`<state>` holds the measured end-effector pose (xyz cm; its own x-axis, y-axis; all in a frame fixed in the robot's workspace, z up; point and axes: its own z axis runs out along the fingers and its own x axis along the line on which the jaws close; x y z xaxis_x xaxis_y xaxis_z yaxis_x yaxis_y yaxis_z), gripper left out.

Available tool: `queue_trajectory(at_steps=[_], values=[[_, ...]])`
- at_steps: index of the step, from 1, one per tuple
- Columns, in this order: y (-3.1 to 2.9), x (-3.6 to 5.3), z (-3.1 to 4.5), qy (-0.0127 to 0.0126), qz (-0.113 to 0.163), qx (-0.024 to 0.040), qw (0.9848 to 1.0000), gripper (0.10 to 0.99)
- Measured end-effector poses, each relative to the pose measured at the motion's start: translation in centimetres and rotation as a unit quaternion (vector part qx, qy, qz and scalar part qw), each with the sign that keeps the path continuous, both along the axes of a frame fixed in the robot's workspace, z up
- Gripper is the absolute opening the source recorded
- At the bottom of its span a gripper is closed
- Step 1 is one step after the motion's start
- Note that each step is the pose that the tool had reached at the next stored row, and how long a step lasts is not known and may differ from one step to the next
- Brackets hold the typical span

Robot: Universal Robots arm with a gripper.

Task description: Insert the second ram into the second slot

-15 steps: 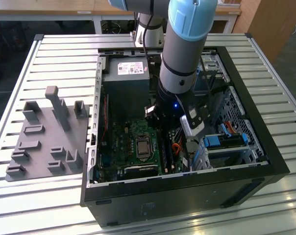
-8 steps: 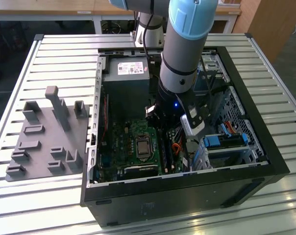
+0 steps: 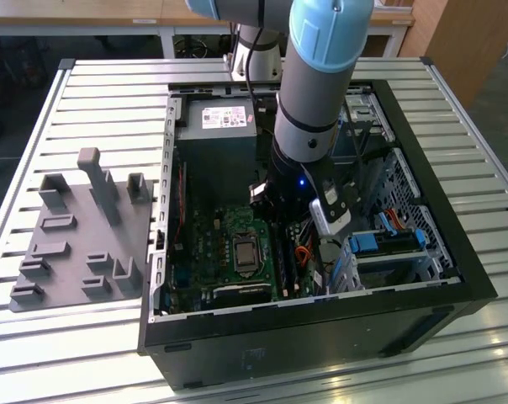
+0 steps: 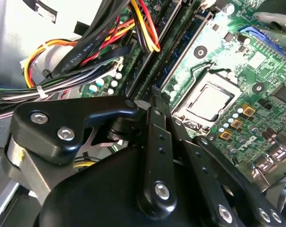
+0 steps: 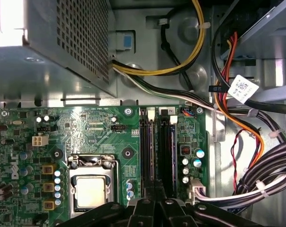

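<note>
So the claw (image 4: 155,94) is parked low inside the open PC case (image 3: 456,252), right over the near end of the two memory slots on the motherboard (image 5: 86,127). Its fingers look clenched together, and nothing can be made out between them. It's probably kept narrow like that so it can fit between the cable bundle (image 4: 86,42) on one side and the CPU socket (image 5: 91,189) on the other. A pinched tip would also work for pushing down on a thin edge, but that part is a guess.

The second ram (image 5: 167,151) is seen in the first wrist view as a dark-blue strip standing on edge in the slot farther from the CPU socket, just beside the other slot (image 5: 146,151). Whether it's fully clicked home can't be told, since the end latches aren't clear enough.

As for direction, its long axis is laid along the slot, parallel to its neighbour. One end is pointed at the power supply (image 5: 62,47) side of the case and the other end is tucked under the claw's fingertips. The flat faces are turned sideways, toward the socket and toward the cables. The paler patch can't be picked out from here.

The case itself is laid on its side on the slatted counter (image 3: 86,93), which leaves the board facing up for a straight-down approach. A grey fixture plate (image 3: 77,244) is sat well apart on the exterior view's left.
</note>
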<state>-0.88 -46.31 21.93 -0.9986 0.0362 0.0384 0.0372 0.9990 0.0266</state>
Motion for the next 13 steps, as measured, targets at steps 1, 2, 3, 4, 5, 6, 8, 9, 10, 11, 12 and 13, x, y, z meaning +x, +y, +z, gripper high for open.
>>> queue_trajectory(at_steps=[1,2,3,4,5,6,8,9,10,11,12,13], values=[[0.00,0.00,-0.07,0.0000,0.000,0.0000,1.0000,0.106],[0.01,0.00,-0.18,-0.0001,0.000,0.0003,1.0000,0.106],[0.00,0.00,-0.24,0.0000,0.000,0.0001,1.0000,0.106],[-0.01,0.00,-0.34,0.0001,0.000,-0.0002,1.0000,0.106],[-0.01,0.00,-0.46,0.0002,0.000,-0.0005,1.0000,0.106],[-0.01,0.00,-0.51,0.0002,0.000,-0.0006,1.0000,0.106],[0.02,0.01,-0.44,0.0002,0.000,-0.0006,1.0000,0.106],[0.03,0.01,-0.36,-0.0002,0.000,0.0004,1.0000,0.106],[0.05,0.01,-0.19,-0.0005,0.000,0.0018,1.0000,0.106],[0.07,0.02,0.09,-0.0007,0.000,0.0028,1.0000,0.106],[0.03,0.01,0.54,-0.0003,0.000,0.0018,1.0000,0.106],[0.01,0.00,0.88,-0.0001,0.000,0.0013,1.0000,0.106]])
